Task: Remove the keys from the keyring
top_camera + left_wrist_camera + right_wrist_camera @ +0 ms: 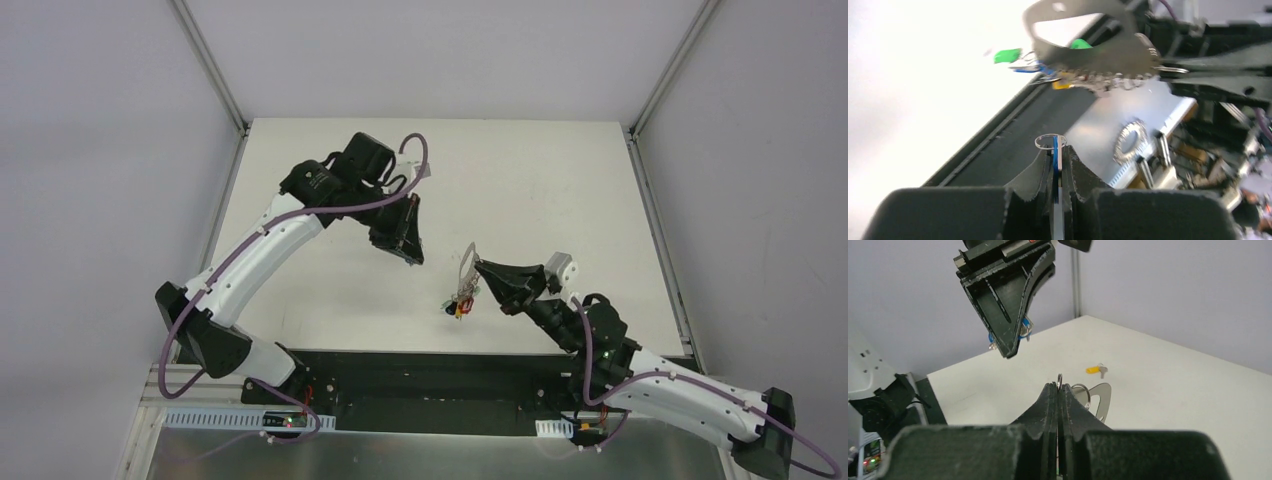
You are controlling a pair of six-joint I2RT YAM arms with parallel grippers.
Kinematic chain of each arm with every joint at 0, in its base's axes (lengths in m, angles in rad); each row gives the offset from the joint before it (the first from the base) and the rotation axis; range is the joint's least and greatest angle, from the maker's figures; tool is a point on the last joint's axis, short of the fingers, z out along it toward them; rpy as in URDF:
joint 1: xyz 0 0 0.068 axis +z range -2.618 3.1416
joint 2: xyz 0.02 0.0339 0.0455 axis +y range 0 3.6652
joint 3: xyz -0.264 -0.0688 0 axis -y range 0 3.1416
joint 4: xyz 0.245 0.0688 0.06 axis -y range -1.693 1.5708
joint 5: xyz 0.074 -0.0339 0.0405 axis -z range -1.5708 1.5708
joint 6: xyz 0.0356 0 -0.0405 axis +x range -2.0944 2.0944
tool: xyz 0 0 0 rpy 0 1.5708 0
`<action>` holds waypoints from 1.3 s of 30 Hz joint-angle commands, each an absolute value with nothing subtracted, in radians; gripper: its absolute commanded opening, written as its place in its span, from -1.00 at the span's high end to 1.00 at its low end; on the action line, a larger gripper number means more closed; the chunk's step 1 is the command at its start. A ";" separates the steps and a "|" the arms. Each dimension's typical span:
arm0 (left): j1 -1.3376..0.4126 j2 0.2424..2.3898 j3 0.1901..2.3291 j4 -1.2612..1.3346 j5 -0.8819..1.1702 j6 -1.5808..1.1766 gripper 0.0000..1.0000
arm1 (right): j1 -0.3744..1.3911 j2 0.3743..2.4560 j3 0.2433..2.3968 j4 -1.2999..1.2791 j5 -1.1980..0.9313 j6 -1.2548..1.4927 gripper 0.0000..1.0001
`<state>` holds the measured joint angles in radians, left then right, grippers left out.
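Keyring is held above the worktop, between the two arms, with its edge pinched in the clenched right end effector. The remaining keys are bunched at its near end, green and blue tags showing. In the top view the long axis runs far-to-near; tilt cannot be told. Left end effector is clenched on a blue-tagged key with its small split ring, apart from the loop. One yellow-tagged key lies on the worktop. The bunch lies right of and nearer than the left end effector, so a release followed by a short reach right is judged next.
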<state>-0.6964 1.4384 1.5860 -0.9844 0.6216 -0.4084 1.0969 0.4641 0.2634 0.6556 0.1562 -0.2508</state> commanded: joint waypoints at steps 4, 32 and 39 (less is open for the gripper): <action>-0.577 1.536 1.606 -0.891 0.290 -0.331 1.00 | 1.046 0.522 0.449 0.390 0.485 -0.275 1.00; -0.233 1.693 1.233 -0.265 0.062 -0.451 0.73 | -0.030 1.473 1.376 -0.100 0.045 -0.127 1.00; -0.233 1.656 1.212 -0.262 0.006 -0.471 -0.94 | -0.085 1.678 1.593 -0.214 0.062 -0.104 0.12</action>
